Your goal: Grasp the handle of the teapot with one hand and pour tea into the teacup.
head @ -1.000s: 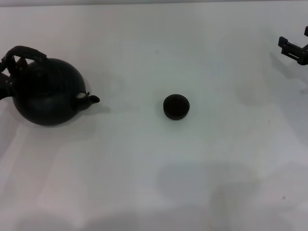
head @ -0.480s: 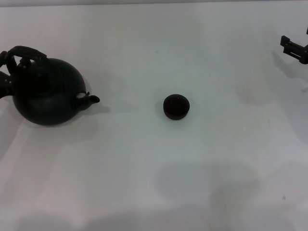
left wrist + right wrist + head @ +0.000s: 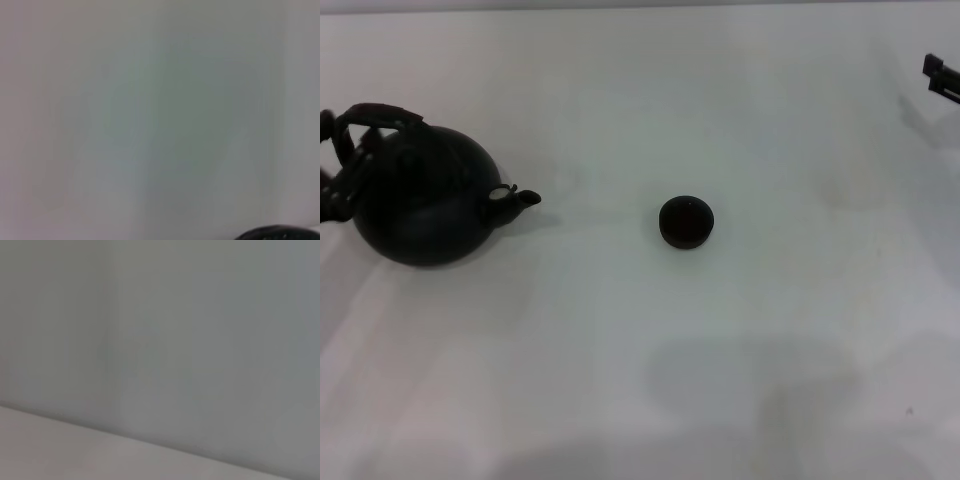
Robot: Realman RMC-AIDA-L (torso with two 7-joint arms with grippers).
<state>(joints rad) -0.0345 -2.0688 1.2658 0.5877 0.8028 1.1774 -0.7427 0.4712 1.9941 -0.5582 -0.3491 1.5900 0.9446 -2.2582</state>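
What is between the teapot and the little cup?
Nothing. In the head view, only bare white table lies between the teapot spout and the cup.

1. the big round matte black teapot (image 3: 420, 205) is dark all over, with a small pale spot by its short spout.
2. its thick arched handle (image 3: 375, 113) is black-brown.
3. the small round teacup (image 3: 686, 221) is dark brown-black.
4. the flat table (image 3: 720, 380) is plain white, with soft grey shadows.
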